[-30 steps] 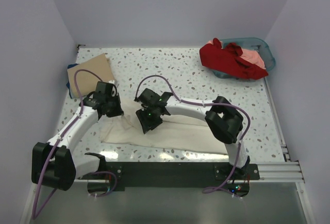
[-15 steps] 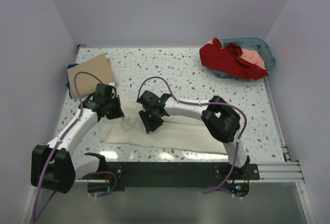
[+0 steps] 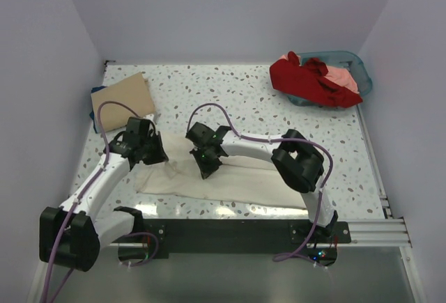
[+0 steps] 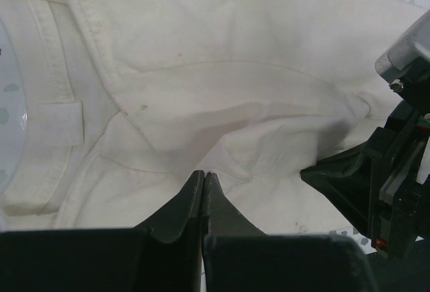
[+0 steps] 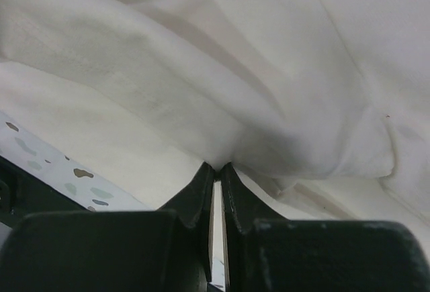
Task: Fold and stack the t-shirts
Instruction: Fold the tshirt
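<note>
The large cream t-shirt (image 3: 240, 186) lies partly folded along the table's near edge. My left gripper (image 3: 151, 152) is at its left end, shut on a pinched fold of the cream cloth (image 4: 222, 70); its fingertips (image 4: 203, 175) meet, and the collar band (image 4: 57, 114) lies to their left. My right gripper (image 3: 208, 165) is just to the right, shut on a fold of the same shirt (image 5: 269, 50), the jaws (image 5: 216, 167) nearly touching. The folded tan shirt (image 3: 124, 99) lies at the far left on a dark blue one (image 3: 93, 98). The red shirt (image 3: 310, 81) and salmon-pink shirt (image 3: 341, 76) are heaped at the far right.
The teal plastic basket (image 3: 364, 72) holds the red and pink shirts at the back right corner. White walls close in the speckled table (image 3: 209, 90) on three sides. A black rail (image 3: 230, 230) runs along the near edge. The right gripper's body shows in the left wrist view (image 4: 386, 191).
The left gripper has stayed shut on the cream shirt, the right one has just closed on it, and both have shifted only slightly. The left arm's elbow has swung left and nearer. The right forearm has drawn in a little.
</note>
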Tool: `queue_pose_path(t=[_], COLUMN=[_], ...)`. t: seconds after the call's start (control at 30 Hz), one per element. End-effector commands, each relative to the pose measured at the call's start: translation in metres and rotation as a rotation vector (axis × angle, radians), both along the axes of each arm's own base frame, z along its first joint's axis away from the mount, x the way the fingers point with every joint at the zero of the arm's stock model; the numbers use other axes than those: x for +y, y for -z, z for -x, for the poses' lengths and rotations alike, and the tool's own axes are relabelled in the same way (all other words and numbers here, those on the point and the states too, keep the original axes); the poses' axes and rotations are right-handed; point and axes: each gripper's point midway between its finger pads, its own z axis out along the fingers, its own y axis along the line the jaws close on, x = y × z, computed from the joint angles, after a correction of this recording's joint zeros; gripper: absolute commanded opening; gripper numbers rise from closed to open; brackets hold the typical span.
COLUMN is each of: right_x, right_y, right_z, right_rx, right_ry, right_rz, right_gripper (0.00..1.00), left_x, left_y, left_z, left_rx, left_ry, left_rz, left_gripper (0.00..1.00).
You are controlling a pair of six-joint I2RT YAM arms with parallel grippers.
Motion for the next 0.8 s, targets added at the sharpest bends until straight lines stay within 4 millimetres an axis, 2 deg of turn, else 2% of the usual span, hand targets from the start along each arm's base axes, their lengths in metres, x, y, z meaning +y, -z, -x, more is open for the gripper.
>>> queue_pose_path(t=[0.0,0.17,0.37,0.77], right_x=[0.0,-0.003,-0.011,-0.044], right_y=[-0.024,-0.039,-0.044,-0.039], right_z=[-0.005,0.003,0.011,0.025], right_rx=[-0.038,0.0,0.05,0.115], right_ry=[-0.02,-0.073,-0.131,-0.151], right_rz=[0.005,0.015,0.061,0.166], right_gripper=[0.0,0.0,0.0,0.0], left_x=[-0.003,-0.011,-0.014,-0.032], left_y=[-0.008,-0.003,0.005,0.012], left_z=[0.006,0.028,0.055,0.081], left_rx=[-0.013,0.065,0.168,0.249], left_ry=[0.011,0.028,0.034,0.102], left_rz=[0.032,0.083,0.118,0.228], left_gripper=[0.0,0.0,0.0,0.0])
